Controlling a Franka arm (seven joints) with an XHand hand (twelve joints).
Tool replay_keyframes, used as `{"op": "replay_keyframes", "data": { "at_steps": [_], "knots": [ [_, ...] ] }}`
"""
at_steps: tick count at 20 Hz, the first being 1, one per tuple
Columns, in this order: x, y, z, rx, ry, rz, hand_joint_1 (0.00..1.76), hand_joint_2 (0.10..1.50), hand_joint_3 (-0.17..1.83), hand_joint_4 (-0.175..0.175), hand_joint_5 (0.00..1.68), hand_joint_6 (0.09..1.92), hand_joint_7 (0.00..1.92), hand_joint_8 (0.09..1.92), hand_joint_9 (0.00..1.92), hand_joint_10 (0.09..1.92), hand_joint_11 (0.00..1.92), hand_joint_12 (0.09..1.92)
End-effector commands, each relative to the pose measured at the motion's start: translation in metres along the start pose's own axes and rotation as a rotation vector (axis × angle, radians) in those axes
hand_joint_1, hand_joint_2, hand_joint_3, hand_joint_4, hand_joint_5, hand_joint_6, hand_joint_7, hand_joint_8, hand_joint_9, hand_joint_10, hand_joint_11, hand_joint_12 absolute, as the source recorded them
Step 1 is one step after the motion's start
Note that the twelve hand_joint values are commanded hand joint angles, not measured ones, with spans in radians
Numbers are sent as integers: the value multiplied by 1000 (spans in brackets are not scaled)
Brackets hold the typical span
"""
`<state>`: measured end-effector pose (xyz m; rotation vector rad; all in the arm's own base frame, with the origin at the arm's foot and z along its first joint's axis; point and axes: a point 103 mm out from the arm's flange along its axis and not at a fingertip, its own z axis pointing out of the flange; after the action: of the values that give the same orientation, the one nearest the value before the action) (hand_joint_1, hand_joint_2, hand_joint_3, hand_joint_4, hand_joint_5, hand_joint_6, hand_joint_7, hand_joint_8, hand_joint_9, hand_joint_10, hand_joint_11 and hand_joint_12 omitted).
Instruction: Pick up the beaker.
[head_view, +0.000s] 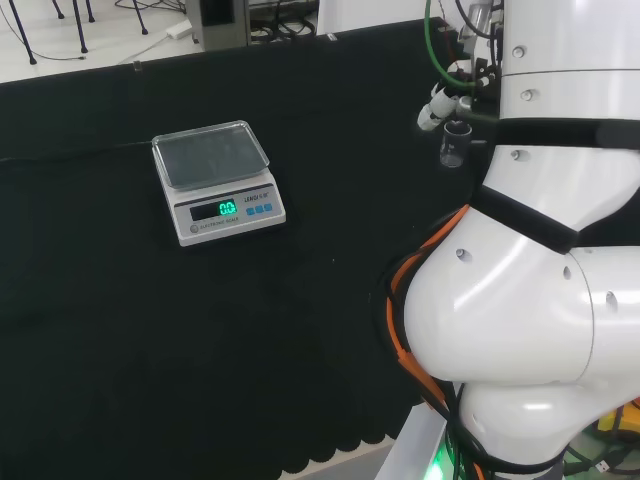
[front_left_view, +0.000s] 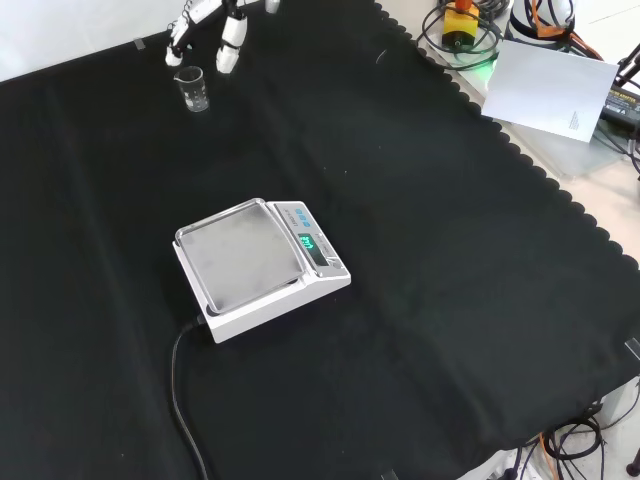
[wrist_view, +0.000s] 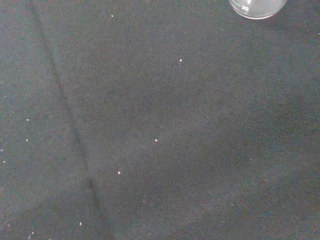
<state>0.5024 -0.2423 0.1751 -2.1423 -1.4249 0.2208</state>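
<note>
1. I am holding my hand (front_left_view: 210, 25) above the cloth's (front_left_view: 420, 250) far-left corner in the front view, fingers spread and gripping nothing.
2. The beaker (front_left_view: 193, 89) is standing upright just below my fingertips.
3. I am judging that lowering straight, fingers bracketing the glass, is advisable before closing.

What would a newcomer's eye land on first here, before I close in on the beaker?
The white scale with its lit green display, mid-cloth in the front view. Then the small clear beaker standing upright near the cloth's far edge, and the hand just above it, fingers pointing down, not touching it.
</note>
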Motion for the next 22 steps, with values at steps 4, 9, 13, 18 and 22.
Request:
{"op": "replay_keyframes", "data": {
  "at_steps": [4, 9, 13, 18, 22],
  "knots": [
    [-2, 32, -23, -15, -38, 18, 830, 1038, -175, -20, 304, 89, 24, 666, 19, 857, 4, 1462],
    [-8, 41, -33, -5, -62, 47, 833, 1043, -175, -23, 317, 92, 35, 681, 25, 870, 13, 1469],
    [-18, 43, -33, 19, -59, 68, 833, 1044, -175, -25, 323, 92, 37, 691, 26, 876, 36, 1471],
    [-27, 41, -28, 39, -33, 79, 822, 1041, -175, -26, 328, 91, 38, 699, 23, 884, 61, 1468],
    [-29, 39, -18, 90, -12, 60, 787, 1015, -175, -27, 323, 87, 37, 703, 33, 896, 87, 1466]
  ]
}}
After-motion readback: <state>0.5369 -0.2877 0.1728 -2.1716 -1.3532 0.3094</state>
